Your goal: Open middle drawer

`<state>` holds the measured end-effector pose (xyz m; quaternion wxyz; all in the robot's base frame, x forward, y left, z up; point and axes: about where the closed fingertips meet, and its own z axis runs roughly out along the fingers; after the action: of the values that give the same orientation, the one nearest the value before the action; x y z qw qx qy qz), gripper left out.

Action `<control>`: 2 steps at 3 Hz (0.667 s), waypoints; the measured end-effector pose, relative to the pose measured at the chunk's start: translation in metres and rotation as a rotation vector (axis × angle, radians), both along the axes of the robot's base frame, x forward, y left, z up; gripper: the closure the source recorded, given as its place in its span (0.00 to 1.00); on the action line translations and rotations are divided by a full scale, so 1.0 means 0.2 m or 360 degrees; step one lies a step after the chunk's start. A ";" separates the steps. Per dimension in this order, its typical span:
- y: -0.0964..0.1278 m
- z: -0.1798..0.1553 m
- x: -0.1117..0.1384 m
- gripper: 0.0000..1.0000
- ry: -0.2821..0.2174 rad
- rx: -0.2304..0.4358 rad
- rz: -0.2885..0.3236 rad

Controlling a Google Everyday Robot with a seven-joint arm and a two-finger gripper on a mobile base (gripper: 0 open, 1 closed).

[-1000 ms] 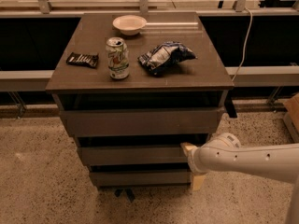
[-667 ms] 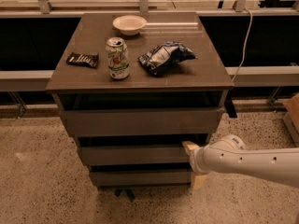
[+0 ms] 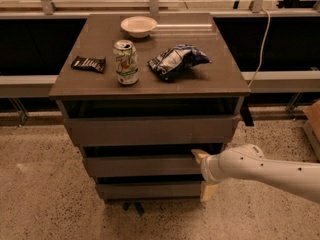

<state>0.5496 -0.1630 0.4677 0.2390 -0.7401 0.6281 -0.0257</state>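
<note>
The grey-brown cabinet has three flat drawer fronts stacked under its top. The middle drawer sits between the taller top front and the narrow bottom front, with a dark gap above it. My gripper comes in from the right on a white arm and is at the right end of the middle drawer front. One tan fingertip rests at that front's upper edge, and the other finger hangs lower, beside the bottom front. The fingers stand apart, so the gripper is open.
On the cabinet top are a white bowl, a green soda can, a blue chip bag and a dark snack bar. A cable hangs at the right, and a cardboard box stands at the far right on the speckled floor.
The arm has barely shifted at the right end of the middle drawer. The drawer fronts stand as before.
</note>
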 end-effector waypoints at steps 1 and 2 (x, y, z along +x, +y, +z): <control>0.04 -0.05 0.08 0.00 0.0041 0.0068 0.0028; 0.09 -0.14 0.16 0.00 0.0085 0.0100 0.0041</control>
<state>0.5811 -0.1459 0.4404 0.2456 -0.7407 0.6251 0.0171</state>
